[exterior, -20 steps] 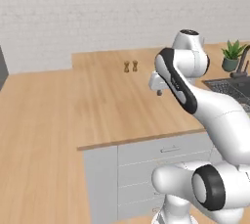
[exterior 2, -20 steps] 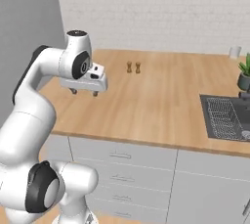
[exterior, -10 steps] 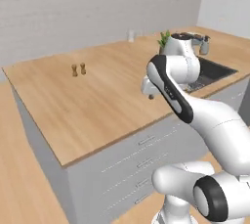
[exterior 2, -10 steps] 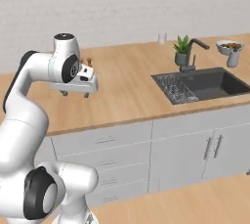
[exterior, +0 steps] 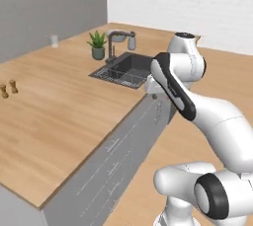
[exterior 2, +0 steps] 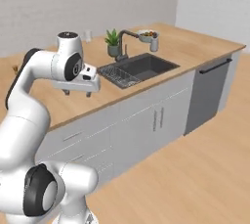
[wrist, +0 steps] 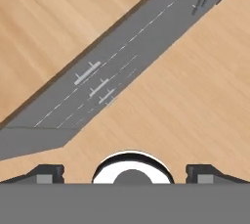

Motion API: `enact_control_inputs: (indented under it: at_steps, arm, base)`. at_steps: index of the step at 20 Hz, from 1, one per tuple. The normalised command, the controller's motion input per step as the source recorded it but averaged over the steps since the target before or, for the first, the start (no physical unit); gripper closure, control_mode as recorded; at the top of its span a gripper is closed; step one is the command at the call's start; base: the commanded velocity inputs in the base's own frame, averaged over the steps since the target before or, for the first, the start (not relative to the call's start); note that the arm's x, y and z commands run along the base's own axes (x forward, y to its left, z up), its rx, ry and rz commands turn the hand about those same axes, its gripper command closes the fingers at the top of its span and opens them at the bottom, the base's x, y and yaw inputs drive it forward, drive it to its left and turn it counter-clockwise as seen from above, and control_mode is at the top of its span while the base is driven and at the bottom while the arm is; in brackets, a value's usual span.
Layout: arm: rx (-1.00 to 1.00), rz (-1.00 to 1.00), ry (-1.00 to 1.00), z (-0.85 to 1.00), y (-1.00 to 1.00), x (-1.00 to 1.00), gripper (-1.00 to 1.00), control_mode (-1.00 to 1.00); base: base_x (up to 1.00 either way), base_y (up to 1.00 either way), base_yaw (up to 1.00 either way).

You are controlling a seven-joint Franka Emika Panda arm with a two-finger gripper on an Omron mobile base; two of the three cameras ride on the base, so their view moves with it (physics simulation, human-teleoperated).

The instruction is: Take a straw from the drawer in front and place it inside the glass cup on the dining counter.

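Observation:
My gripper (exterior 2: 77, 91) hangs open and empty over the floor in front of the dining counter (exterior 2: 195, 47), just left of the sink. In the hand view the gripper (wrist: 126, 173) looks down with its fingertips (wrist: 46, 172) spread wide and nothing between them. Below it run the closed light-grey drawer fronts (wrist: 90, 78) with small bar handles. The same drawer fronts (exterior: 114, 147) show shut in the left base view. The glass cup (exterior 2: 88, 34) stands far back on the wooden top, and again as the glass cup (exterior: 53, 40) near the wall. The straw is hidden.
A dark inset sink (exterior 2: 139, 66) with faucet (exterior 2: 123, 39), potted plant (exterior 2: 113, 42), grey soap bottle (exterior 2: 155, 44) and a fruit bowl (exterior 2: 148, 34) sits right of the gripper. Two small shakers (exterior: 8, 89) stand at the left. A dishwasher front (exterior 2: 210, 88) ends the counter. Wooden floor lies beside it.
The whole picture has swung round as the base moved: the sink, plant and counter end have come into view. The gripper stays open and empty.

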Motion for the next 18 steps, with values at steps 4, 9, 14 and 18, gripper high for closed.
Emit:
enact_control_inputs:
  at_steps: [4,9,14,18]
  arm:
    - [0.0,0.0,0.0,0.0,0.0,0.0,-1.0,1.0]
    - [0.0,0.0,0.0,0.0,0.0,0.0,-1.0,1.0]
    - [0.0,0.0,0.0,0.0,0.0,0.0,-1.0,1.0]
    - [0.0,0.0,0.0,0.0,0.0,0.0,-1.0,1.0]
  base:
    - [-0.52,0.81,-0.51]
    - [-0.43,0.85,-0.28]
    - [-0.06,0.78,-0.24]
    - [0.01,0.78,-0.32]
